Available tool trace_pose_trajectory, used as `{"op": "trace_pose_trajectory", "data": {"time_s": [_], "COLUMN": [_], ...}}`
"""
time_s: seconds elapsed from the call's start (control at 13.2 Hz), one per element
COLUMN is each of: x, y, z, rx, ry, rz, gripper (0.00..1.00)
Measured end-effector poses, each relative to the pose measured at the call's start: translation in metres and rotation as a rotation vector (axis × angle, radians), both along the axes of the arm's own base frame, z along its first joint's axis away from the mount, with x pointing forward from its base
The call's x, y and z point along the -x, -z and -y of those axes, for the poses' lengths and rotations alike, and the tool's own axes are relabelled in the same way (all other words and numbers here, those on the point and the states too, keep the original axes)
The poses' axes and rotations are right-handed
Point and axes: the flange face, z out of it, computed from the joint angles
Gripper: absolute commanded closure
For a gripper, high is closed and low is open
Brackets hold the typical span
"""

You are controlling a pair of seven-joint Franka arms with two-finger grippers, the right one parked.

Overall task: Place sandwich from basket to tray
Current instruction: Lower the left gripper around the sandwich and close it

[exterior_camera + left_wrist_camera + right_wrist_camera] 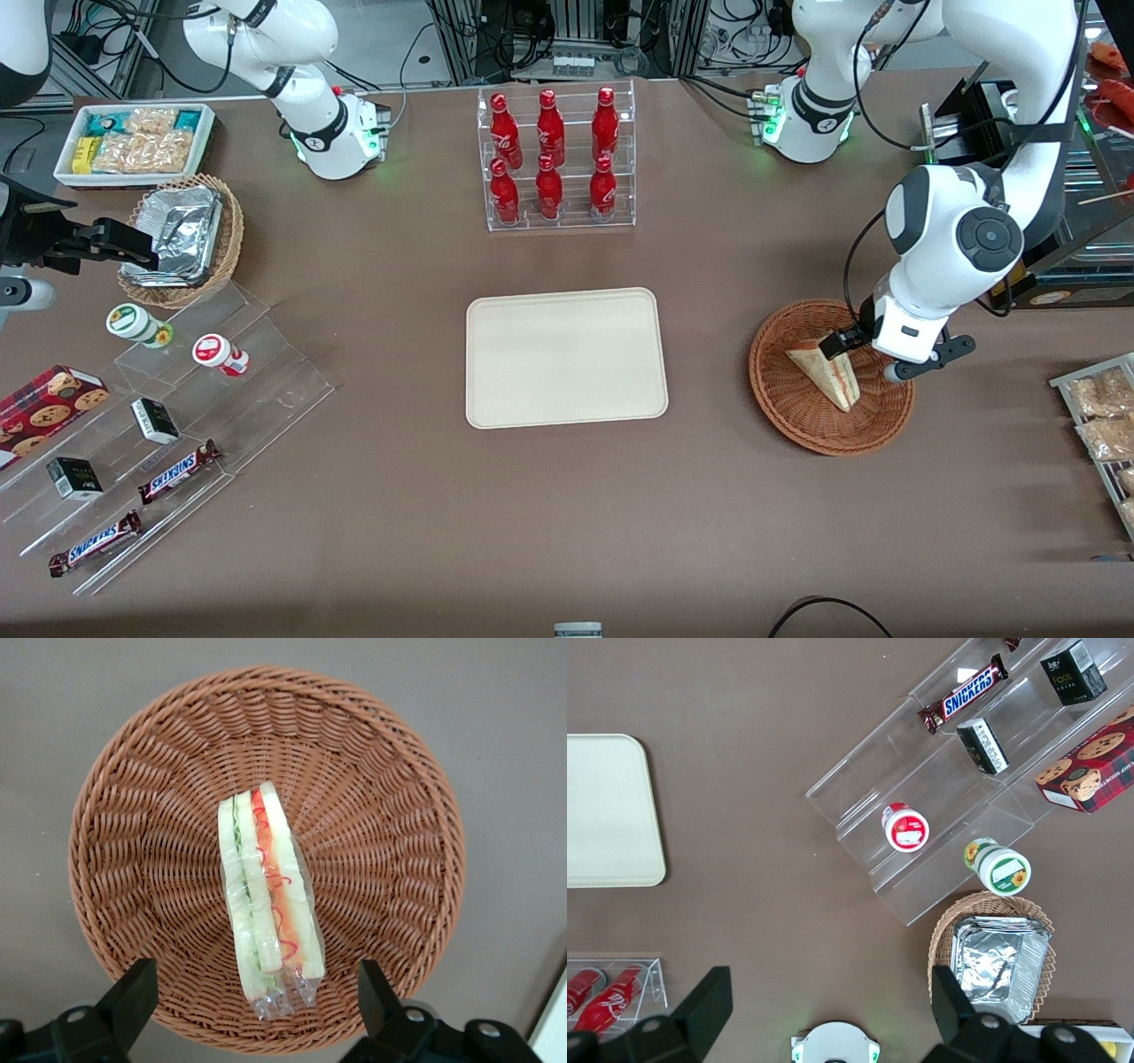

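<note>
Sandwich (268,904) in basket (133,797); open gripper (257,1001) above; tray (567,356) beside.

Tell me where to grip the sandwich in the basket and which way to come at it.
Come straight down from above. The sandwich stands on edge in the basket, layered side up, so pinch its two flat bread faces, probably midway along. The open gripper hovers over it, one finger to each side.

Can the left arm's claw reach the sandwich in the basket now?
Probably yes. The open claw hovers right above the sandwich, which lies alone in the basket, with nothing covering it.
</note>
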Motion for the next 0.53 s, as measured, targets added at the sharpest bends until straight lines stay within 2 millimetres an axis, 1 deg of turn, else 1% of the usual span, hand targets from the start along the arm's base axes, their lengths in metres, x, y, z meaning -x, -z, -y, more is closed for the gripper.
{"op": "trace_pose_trajectory", "data": {"time_s": [0.38,0.53], "x": [-0.004,-0.005], "y": [0.033,0.046], "z": [0.0,0.004], "rx": [0.002,0.003], "ry": [-0.006,-0.003], "rz": [0.003,0.009], "gripper": [0.0,0.0]}}
